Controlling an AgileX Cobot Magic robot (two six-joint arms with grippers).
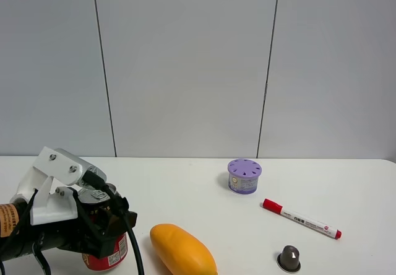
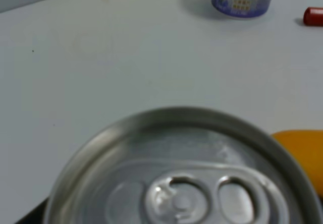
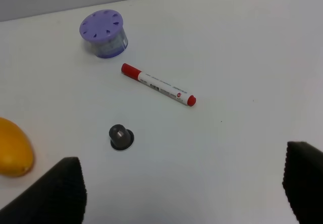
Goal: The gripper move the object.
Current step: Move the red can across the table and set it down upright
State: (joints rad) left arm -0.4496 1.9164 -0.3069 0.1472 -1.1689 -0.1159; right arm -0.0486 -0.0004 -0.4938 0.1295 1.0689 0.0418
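The left end effector [image 1: 109, 236] sits down over the red can [image 1: 104, 259], which stands upright at the near left corner of the surface [image 1: 185, 188]. I cannot tell whether its jaws are pressing the can. A mango [image 1: 182, 249] lies just beside the can. Farther off are a small dark cap [image 1: 289, 258], a red-capped marker [image 1: 301, 218] and a purple container [image 1: 244, 176]. The right end effector [image 3: 186, 183] has its jaws wide apart and holds nothing.
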